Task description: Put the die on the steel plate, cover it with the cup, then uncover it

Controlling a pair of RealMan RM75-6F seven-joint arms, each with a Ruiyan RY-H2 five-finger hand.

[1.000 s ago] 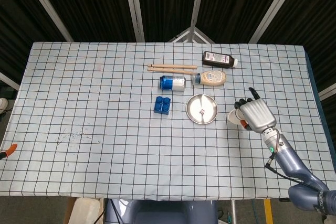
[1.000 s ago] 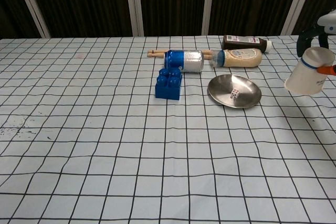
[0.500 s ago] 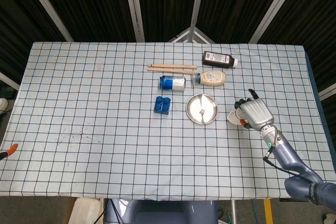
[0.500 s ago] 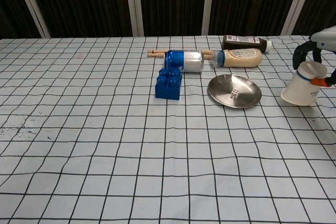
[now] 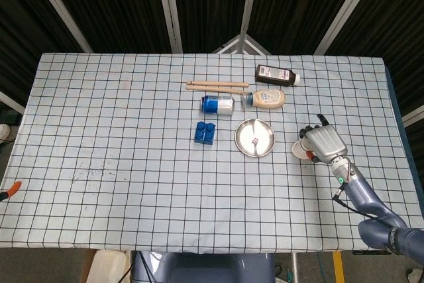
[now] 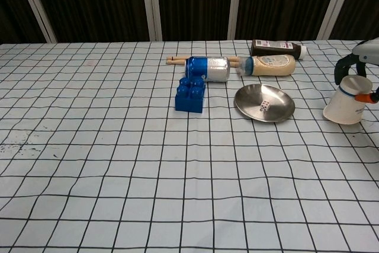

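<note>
right hand point(image 6: 362, 66): cut by chest frame edge | die point(image 5: 255, 140) pips: too small

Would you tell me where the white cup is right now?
In the chest view the cup sits mouth-down at the table's right, beside the steel plate, held by the right hand.

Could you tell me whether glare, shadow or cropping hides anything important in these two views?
Head view: even light, all sharp; the die is tiny on the steel plate. Chest view: soft sheen on the plate, die pips readable, but the frame edge crops the right hand holding the cup. The left hand shows only a fingertip, at the head view's left edge.
</note>
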